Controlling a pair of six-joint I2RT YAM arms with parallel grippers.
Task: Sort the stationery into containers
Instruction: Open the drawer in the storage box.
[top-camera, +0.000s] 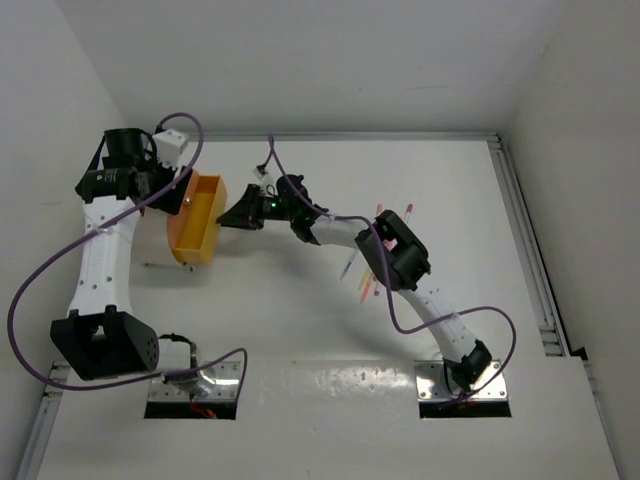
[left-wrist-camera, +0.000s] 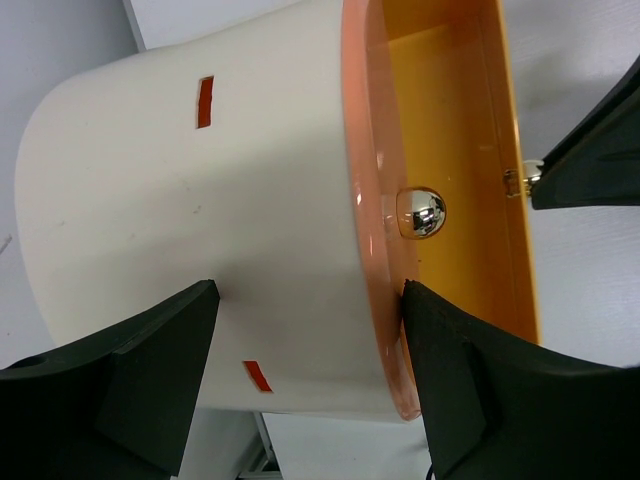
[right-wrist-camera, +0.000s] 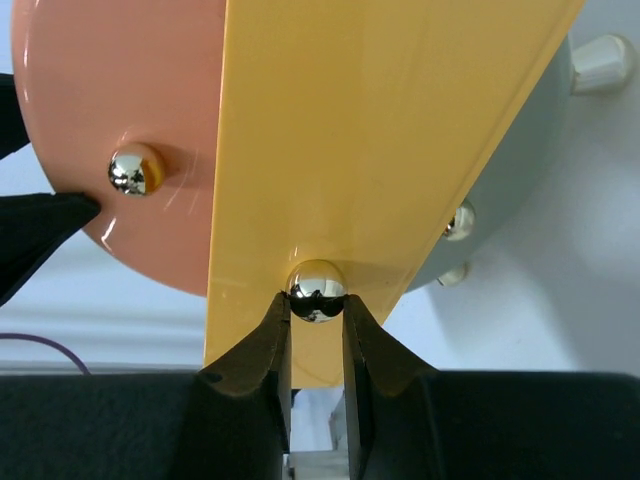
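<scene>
My left gripper (left-wrist-camera: 310, 290) straddles the big white drum (left-wrist-camera: 180, 190). One finger presses its round orange face (left-wrist-camera: 362, 200), and the other sits on the drum's back side. My right gripper (right-wrist-camera: 317, 305) is shut on the chrome knob (right-wrist-camera: 317, 288) of the yellow bin (right-wrist-camera: 350, 140), which stands pulled out from the drum and shows empty inside (left-wrist-camera: 460, 150). From above, the yellow bin (top-camera: 200, 222) lies between the left gripper (top-camera: 170, 195) and the right gripper (top-camera: 232, 217). Several thin pens (top-camera: 365, 275) lie on the table under the right arm. No highlighters show.
A greyish-green bin (right-wrist-camera: 535, 170) with its own chrome knob (right-wrist-camera: 460, 222) sits behind the yellow one. Another knob (right-wrist-camera: 135, 170) is on the orange face. White walls close the table at the back and on both sides. A purple cable (top-camera: 40, 290) loops beside the left arm.
</scene>
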